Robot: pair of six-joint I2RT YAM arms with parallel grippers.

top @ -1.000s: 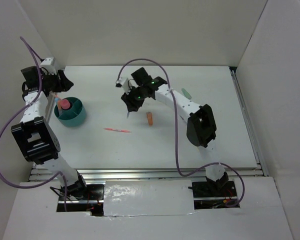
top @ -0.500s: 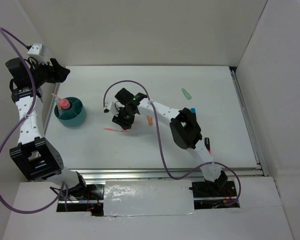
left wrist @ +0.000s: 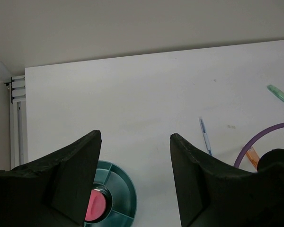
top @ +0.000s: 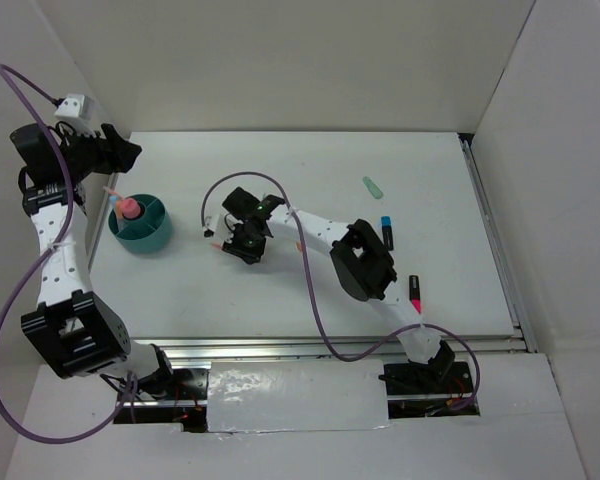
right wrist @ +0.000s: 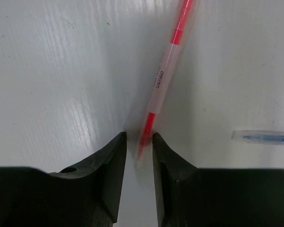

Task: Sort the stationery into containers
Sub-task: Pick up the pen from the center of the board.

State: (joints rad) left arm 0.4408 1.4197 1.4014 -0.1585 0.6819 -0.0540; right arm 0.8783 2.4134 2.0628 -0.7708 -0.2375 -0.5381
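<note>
The right gripper is down at the white table, near its middle and a little to the left. Its fingers are drawn in to a narrow slot around one end of a slim pink-and-clear plastic pen. The low, straddling pose suits a pen lying flat, since it can only be taken by pinching across its thin barrel.

The pen lies flat on the table and runs slantwise away from the fingers. Only its pink tip sits inside the slot, and most of its length lies beyond the fingertips. The tip lies closer to one finger than the other. A sliver of table shows on the other side, so the jaws are not yet clamped. Whether the nearer pad already touches the pen is hard to say from this angle. A grip this close to the end would probably let the pen swing when lifted.

The left gripper hangs high over the far left corner, with its fingers spread wide and nothing between them. It is probably parked there to keep clear. Below it, at the left side, stands the round teal plastic tub with inner dividers. A stubby pink-capped tube already stands in it. The pen lies well to the right of the tub.
</note>
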